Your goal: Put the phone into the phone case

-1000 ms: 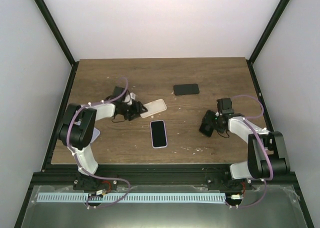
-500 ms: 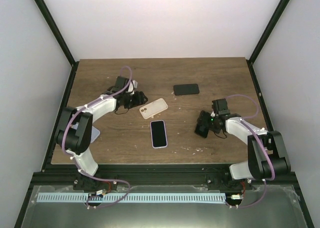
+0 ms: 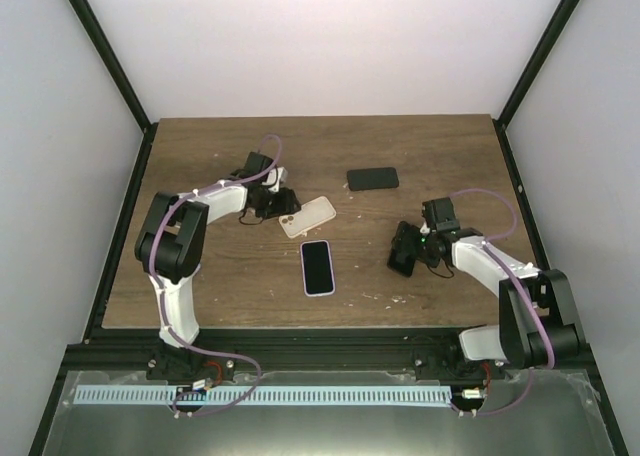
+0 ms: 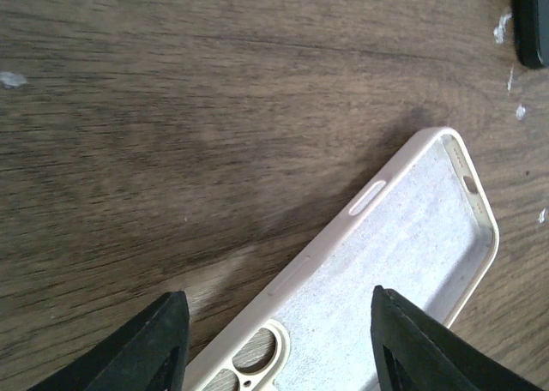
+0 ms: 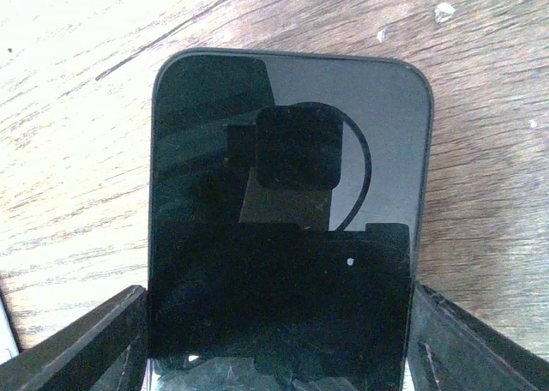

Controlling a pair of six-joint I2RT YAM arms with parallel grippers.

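The beige phone case (image 3: pixel 310 215) lies open side up on the table, its camera cut-out toward the left arm. My left gripper (image 3: pixel 281 204) is open, with its jaws on either side of the case's camera end (image 4: pixel 279 301). In the left wrist view the case (image 4: pixel 403 245) rests flat on the wood. My right gripper (image 3: pixel 407 248) is shut on a black phone (image 5: pixel 283 219). It grips the phone across its width and holds it just above the table at the right (image 3: pixel 402 252).
A second phone with a pale rim (image 3: pixel 318 267) lies screen up at the table's middle front. A black phone (image 3: pixel 372 179) lies toward the back; its corner shows in the left wrist view (image 4: pixel 533 22). White specks dot the wood.
My left gripper has moved slightly toward the back of the table, near the case's camera end. My right gripper has shifted slightly left with the black phone.
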